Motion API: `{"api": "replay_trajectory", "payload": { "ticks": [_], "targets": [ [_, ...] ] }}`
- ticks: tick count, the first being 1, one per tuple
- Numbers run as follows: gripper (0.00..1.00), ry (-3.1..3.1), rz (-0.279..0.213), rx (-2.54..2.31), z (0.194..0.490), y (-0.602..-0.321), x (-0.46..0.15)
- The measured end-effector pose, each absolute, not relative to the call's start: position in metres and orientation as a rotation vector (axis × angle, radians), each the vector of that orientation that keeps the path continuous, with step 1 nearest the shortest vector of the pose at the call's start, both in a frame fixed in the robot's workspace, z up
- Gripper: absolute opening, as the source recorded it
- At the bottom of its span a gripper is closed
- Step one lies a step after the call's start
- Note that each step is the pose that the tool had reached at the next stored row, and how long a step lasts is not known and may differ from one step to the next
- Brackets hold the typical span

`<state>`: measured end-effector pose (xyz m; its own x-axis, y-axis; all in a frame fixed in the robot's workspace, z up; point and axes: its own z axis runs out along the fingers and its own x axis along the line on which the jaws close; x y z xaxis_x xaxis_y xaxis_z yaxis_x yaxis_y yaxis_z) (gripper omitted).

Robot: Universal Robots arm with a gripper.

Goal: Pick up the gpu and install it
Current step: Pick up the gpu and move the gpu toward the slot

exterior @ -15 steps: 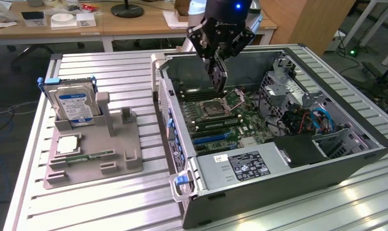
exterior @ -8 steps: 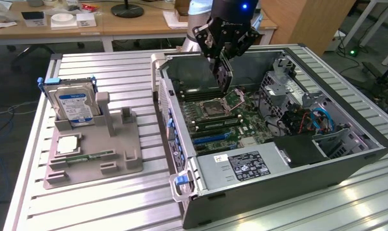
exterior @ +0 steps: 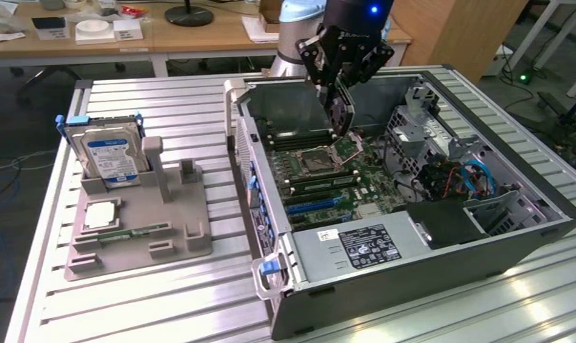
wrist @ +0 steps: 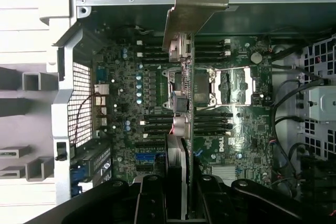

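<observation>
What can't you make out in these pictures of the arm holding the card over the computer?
Face of the graphics card: wrist view, seen nearly edge-on.
Strip of the motherboard beneath it: wrist view, hidden by the card.
Print on the power supply label: exterior view, too small.
Lower part of the hard drive: exterior view, hidden by its grey holder.

The arm (exterior: 293, 43) hangs at the upper middle of the exterior view, end effector (exterior: 341, 87) pointing downward, fingers (wrist: 152, 200) clamped on a graphics card (exterior: 341, 114).
</observation>
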<state>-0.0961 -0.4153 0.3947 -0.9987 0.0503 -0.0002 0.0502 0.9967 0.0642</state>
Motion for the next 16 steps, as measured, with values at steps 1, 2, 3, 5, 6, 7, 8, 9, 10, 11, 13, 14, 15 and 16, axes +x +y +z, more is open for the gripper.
{"api": "replay_trajectory", "payload": {
  "ticks": [1,2,3,5,6,7,8,9,10,11,13,14,15,16],
  "targets": [
    [0.27,3.137,0.101,0.079,0.395,-0.415,-0.094],
    [0.27,3.137,0.101,0.079,0.395,-0.415,-0.093],
    [0.27,3.137,0.101,0.079,0.395,-0.415,-0.091],
    [0.27,3.137,0.101,0.079,0.395,-0.415,-0.088],
    [0.27,3.137,0.101,0.079,0.395,-0.415,-0.086],
    [0.27,3.137,0.101,0.079,0.395,-0.415,-0.084],
    [0.27,3.137,0.101,0.079,0.395,-0.415,-0.083],
    [0.27,3.137,0.101,0.079,0.395,-0.415,-0.081],
    [0.27,3.137,0.101,0.079,0.395,-0.415,-0.079],
    [0.27,3.137,0.101,0.079,0.395,-0.415,-0.077],
    [0.27,3.137,0.101,0.079,0.395,-0.415,-0.073],
    [0.27,3.137,0.101,0.079,0.395,-0.415,-0.071],
    [0.27,3.137,0.101,0.079,0.395,-0.415,-0.070],
    [0.27,3.137,0.101,0.079,0.395,-0.415,-0.068]
  ]
}}
